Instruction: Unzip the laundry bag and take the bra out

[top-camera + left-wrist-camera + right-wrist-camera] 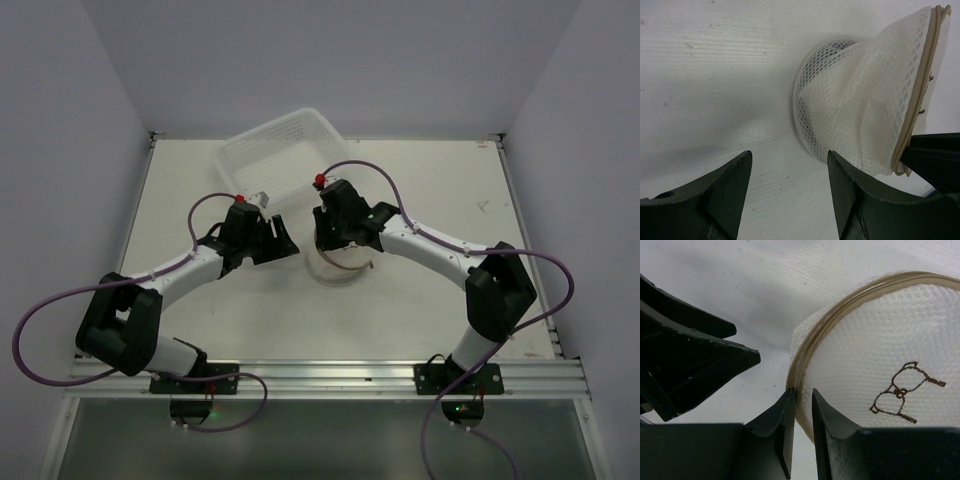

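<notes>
Nearest the bases, the left gripper (790, 159) is hanging released, its jaws spread wide over bare table (430, 300) just beside the laundry bag (880, 340), gripping nothing. The right gripper (802, 401) is closing on the bag's tan zipper trim (812, 337) with nearly closed jaws, and the pouch is tilting up on that side, bra drawing (902, 392) facing the wrist camera. The bra itself is not showing; it is presumably inside. The zip looks closed, so unzipping seems barely begun. Next, the zipper pull, which I cannot make out, needs finding while one claw is steadying the rim. Beyond lies the white plastic basket (280, 155).
</notes>
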Motion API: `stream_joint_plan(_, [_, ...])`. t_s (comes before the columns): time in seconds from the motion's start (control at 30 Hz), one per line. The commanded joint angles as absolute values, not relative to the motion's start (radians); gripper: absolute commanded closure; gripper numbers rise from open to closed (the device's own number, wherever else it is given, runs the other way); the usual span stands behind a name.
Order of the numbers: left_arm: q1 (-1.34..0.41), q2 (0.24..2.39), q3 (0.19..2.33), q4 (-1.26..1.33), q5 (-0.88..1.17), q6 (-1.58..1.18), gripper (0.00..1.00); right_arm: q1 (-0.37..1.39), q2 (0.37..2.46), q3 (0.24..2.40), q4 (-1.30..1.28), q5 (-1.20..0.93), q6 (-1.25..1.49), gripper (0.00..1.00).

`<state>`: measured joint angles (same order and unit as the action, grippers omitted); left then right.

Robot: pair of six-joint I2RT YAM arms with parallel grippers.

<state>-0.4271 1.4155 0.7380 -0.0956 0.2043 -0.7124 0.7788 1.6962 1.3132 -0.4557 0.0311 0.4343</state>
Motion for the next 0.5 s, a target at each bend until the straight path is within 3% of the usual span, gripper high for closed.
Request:
stream_joint_plan(0.0, [-0.42, 1.413, 0.73, -0.075, 0.202, -0.681, 0.34, 0.785, 1.692, 1.31, -0.44, 0.011, 0.445, 0.78])
stream_joint_plan(0.37, [-0.42, 1.416, 0.73, -0.074, 0.213, -0.684, 0.34, 0.805, 1.72, 1.325, -0.443, 0.012, 0.44, 0.87])
stream_joint_plan(0.47, [-0.42, 1.413, 0.73, -0.077, 0.212, -0.684, 0.34, 0.807, 1.714, 1.325, -0.459, 0.05, 0.452, 0.96])
